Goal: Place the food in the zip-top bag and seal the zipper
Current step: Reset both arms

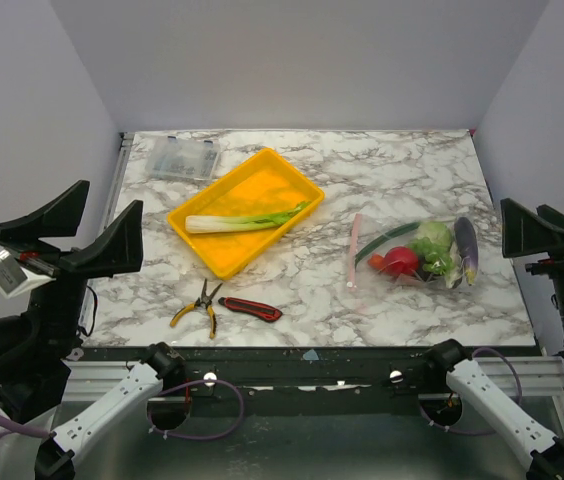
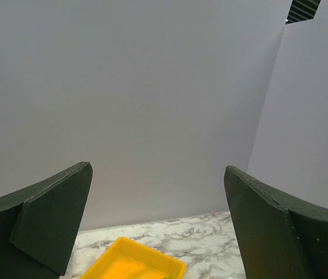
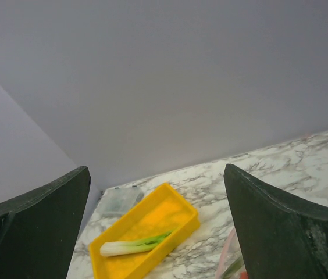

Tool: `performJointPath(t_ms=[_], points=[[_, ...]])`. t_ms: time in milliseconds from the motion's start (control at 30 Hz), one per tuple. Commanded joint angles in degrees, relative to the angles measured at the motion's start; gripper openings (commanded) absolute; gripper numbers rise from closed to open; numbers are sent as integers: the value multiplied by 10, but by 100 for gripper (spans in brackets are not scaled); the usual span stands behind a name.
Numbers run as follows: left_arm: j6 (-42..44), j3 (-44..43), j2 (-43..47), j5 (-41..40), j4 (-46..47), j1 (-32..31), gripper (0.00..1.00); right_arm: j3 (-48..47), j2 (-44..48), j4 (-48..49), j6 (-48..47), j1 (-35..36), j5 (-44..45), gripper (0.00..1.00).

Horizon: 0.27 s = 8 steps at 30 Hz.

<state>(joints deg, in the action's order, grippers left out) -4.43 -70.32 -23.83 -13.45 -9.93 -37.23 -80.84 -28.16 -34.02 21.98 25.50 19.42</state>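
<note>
The clear zip-top bag [image 1: 417, 258] lies flat at the table's right, its pink zipper [image 1: 353, 250] strip facing left. Inside it I see a red tomato [image 1: 399, 261], a green cabbage [image 1: 432, 236], leafy greens [image 1: 436, 262] and a purple eggplant [image 1: 466, 249]. A white-green leek [image 1: 245, 220] [image 3: 134, 244] lies in the yellow tray [image 1: 210, 246] [image 3: 181, 200]. My left gripper [image 1: 72, 232] [image 2: 158, 224] is open, raised off the table's left side. My right gripper [image 1: 542, 228] [image 3: 157, 224] is open, raised off the table's right side, holding nothing.
Yellow-handled pliers [image 1: 200, 305] and a red-black utility knife [image 1: 250, 309] lie near the front edge. A clear hard plastic box [image 1: 184, 157] [image 3: 117, 200] sits at the back left corner. Grey walls close off the back and both sides.
</note>
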Motion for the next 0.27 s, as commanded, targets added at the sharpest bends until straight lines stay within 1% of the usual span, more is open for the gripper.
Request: performJointPath(t_ms=[0,67,100,200,233], points=[[-13,2,7,-3,3,0,99,-13,19,7,-3,0,48,100],[-14,6,9,-4,4,0,99,-15,23,2,-2,-1,51,100],[-18,7,9,-4,4,0,99,-12,23,7,-18,0,40,100],[-28,6,10,0,1,0,99,-21,13,-21,-14,-1,59,100],[-30,4,9,4,0,0,98,-17,15,-19,-21,-1,43,100]])
